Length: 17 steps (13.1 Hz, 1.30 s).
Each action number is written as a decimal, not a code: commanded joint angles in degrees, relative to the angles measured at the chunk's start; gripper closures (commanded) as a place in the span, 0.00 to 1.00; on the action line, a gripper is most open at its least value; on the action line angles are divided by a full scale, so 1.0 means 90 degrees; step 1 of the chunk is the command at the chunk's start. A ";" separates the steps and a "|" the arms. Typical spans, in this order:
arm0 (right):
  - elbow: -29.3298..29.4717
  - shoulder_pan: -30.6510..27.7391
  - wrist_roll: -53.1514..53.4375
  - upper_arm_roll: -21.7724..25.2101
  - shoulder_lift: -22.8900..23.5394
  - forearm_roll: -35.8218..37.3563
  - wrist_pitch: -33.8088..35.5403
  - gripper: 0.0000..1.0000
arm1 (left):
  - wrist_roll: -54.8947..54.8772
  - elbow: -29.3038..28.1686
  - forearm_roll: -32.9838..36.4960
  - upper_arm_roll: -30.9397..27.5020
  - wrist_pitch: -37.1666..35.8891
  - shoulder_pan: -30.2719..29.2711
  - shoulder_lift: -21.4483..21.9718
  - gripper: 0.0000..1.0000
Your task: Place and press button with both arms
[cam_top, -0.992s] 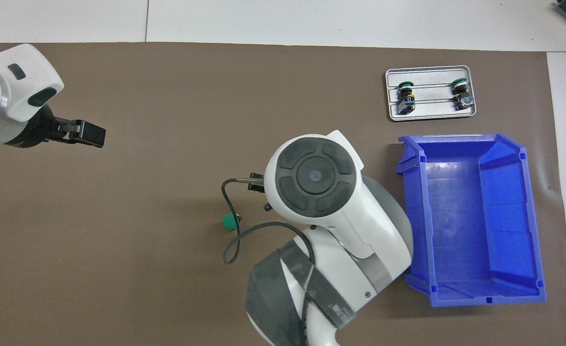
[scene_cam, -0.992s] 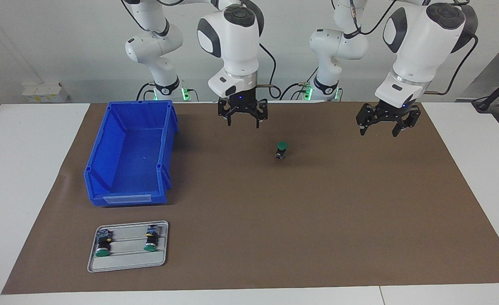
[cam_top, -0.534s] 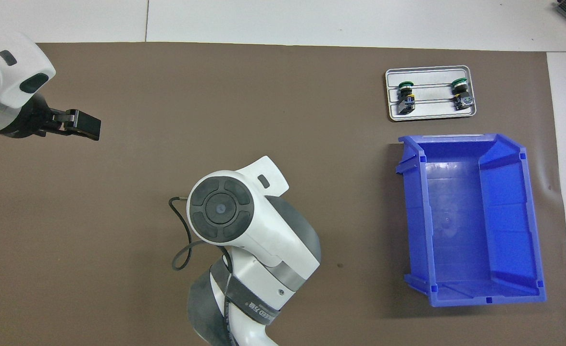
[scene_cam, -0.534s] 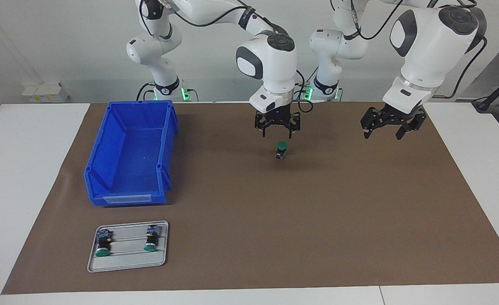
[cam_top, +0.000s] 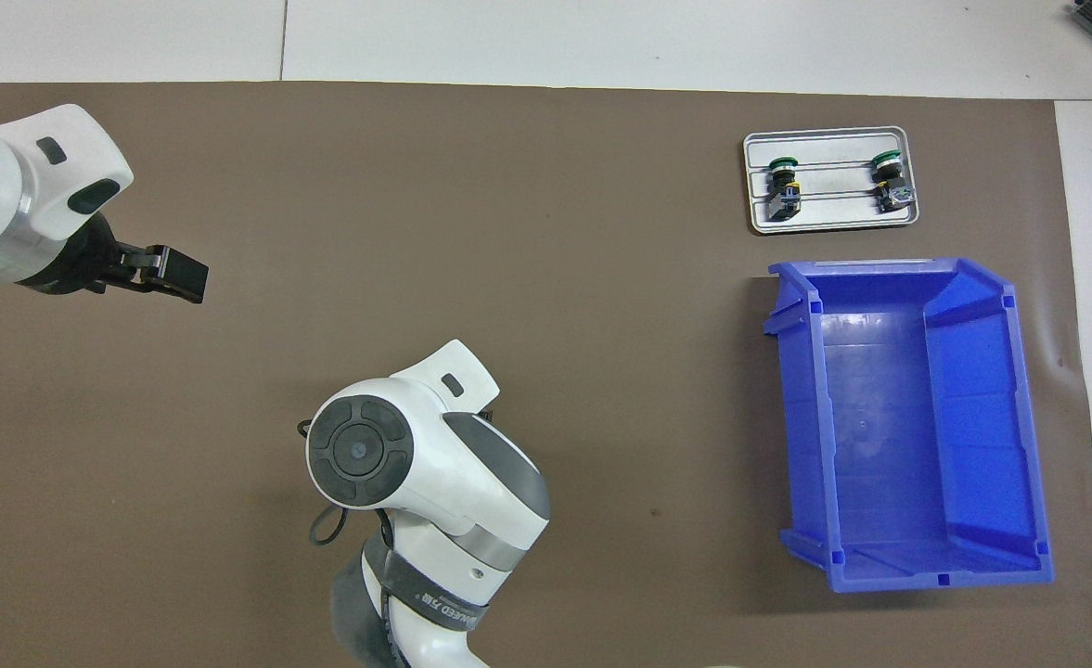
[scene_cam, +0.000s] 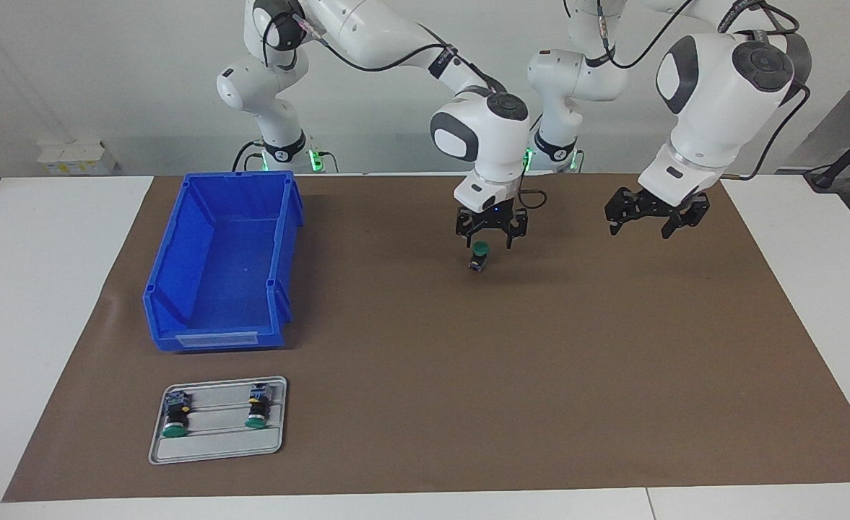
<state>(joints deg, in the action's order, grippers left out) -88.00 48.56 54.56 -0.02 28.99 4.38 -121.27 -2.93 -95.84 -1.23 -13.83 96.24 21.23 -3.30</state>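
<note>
The button [scene_cam: 478,254], green cap up, stands on the brown mat near the middle of the table. My right gripper [scene_cam: 490,240] hangs open just above it, fingers spread to either side of the cap and not touching it. In the overhead view the right arm's white wrist [cam_top: 360,452] hides the button and that gripper. My left gripper [scene_cam: 638,231] is open and empty in the air over bare mat at the left arm's end; it also shows in the overhead view [cam_top: 174,276].
A blue bin [scene_cam: 240,175] stands empty at the right arm's end, seen from above too [cam_top: 866,266]. Farther from the robots, a grey tray [scene_cam: 215,448] [cam_top: 833,215] holds two more green buttons [scene_cam: 175,419] [scene_cam: 256,412].
My right gripper has swung from beside the bin toward the left arm's end and come down over the button. My left gripper has shifted only a little.
</note>
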 commanded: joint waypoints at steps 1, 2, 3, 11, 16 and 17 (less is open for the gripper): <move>-0.0494 -0.0015 -0.0300 0.0002 -0.0086 0.0109 -0.0450 0.13 | -0.0114 -0.0269 -0.0058 0.0023 0.0127 -0.0073 0.0240 0.00; -0.0592 -0.0015 -0.0320 0.0002 -0.0116 0.0109 -0.0509 0.13 | -0.0114 -0.0269 -0.0058 0.0023 0.0137 -0.0073 0.0240 0.00; -0.0670 -0.0006 -0.0330 0.0002 -0.0135 0.0109 -0.0520 0.14 | -0.0114 -0.0269 -0.0058 0.0013 0.0137 -0.0073 0.0240 0.00; -0.0837 0.0102 -0.0486 0.0002 -0.0214 0.0109 -0.0520 0.40 | -0.0065 -0.0230 -0.0058 0.0013 0.0137 -0.0073 0.0249 0.00; -0.0798 0.0034 -0.0486 0.0002 -0.0301 0.0109 -0.0510 0.85 | -0.0046 -0.0221 -0.0058 -0.0006 0.0137 -0.0112 0.0279 0.00; -0.0798 0.0024 -0.0486 0.0002 -0.0359 0.0109 -0.0491 0.95 | -0.0045 -0.0221 -0.0058 -0.0006 0.0137 -0.0141 0.0279 0.00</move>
<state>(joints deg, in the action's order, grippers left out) -93.38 49.31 51.26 0.06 28.13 4.61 -124.85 -2.98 -96.32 -1.23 -14.03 96.37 21.04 -2.16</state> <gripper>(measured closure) 0.608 0.000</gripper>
